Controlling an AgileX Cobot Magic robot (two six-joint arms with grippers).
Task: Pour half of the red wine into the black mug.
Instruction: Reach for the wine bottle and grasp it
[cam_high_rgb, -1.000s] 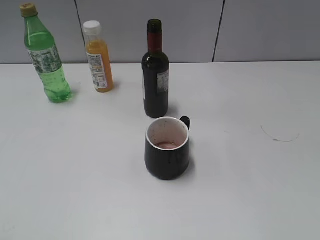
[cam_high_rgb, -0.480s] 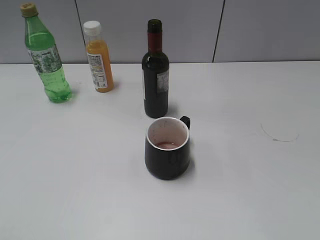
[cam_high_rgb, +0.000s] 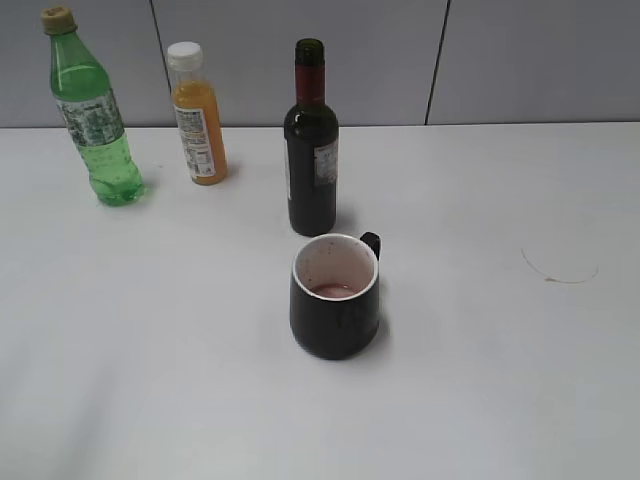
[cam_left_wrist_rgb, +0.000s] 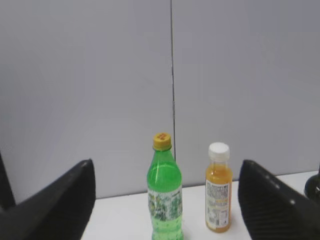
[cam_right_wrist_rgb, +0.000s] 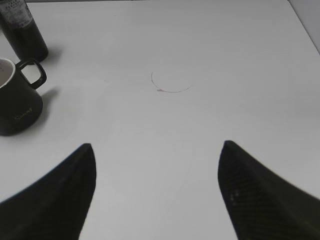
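No objects moved since earlier frames: wine bottle (cam_high_rgb: 311, 140) upright behind black mug (cam_high_rgb: 335, 296); left gripper (cam_left_wrist_rgb: 167, 200), right gripper (cam_right_wrist_rgb: 156, 187) both spread, empty.

White matte bench (cam_high_rgb: 500, 380), evenly lit, soft shadows only. Grey panel wall (cam_high_rgb: 530, 60) behind it, split by dark vertical seams (cam_high_rgb: 437, 60) (at least two visible). Faint ring-shaped mark (cam_right_wrist_rgb: 171, 82) on the bench surface, just ahead of the right hand (cam_right_wrist_rgb: 155, 195).

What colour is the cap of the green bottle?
The cap of the green bottle is yellow. It shows best in the left wrist view.
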